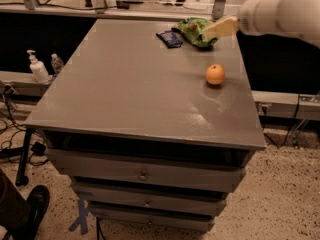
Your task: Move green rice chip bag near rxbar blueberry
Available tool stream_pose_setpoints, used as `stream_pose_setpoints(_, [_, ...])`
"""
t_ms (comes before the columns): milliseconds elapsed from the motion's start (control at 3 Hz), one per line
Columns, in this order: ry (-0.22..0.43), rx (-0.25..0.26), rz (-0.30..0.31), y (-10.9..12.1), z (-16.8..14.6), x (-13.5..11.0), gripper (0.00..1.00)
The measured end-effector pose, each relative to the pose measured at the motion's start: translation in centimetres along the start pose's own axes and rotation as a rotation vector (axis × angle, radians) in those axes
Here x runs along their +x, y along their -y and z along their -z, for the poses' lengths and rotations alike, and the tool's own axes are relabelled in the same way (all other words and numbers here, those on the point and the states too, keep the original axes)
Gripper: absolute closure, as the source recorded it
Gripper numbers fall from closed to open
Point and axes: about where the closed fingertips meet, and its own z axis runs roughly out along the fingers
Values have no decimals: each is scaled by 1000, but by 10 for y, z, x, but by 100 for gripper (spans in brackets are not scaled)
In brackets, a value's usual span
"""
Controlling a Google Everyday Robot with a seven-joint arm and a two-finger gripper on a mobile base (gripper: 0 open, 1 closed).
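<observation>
The green rice chip bag (194, 30) lies near the far right edge of the grey table top (130, 84). The rxbar blueberry (169, 38), a small dark blue bar, lies just left of the bag, nearly touching it. My gripper (220, 28) reaches in from the right at the end of a white arm (280, 13). Its pale fingers sit over the bag's right end.
An orange fruit (215, 74) sits on the table's right side, nearer than the bag. Drawers (142, 175) are under the table top. A soap dispenser (37, 67) and a small bottle (57, 62) stand on a ledge to the left. A shoe (30, 209) shows at bottom left.
</observation>
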Motion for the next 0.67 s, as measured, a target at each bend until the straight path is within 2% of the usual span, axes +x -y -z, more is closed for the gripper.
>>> stream_pose_setpoints(333, [52,-5,22,24,56,-4,0])
stream_pose_setpoints(667, [54,8,60,32,68,2,0])
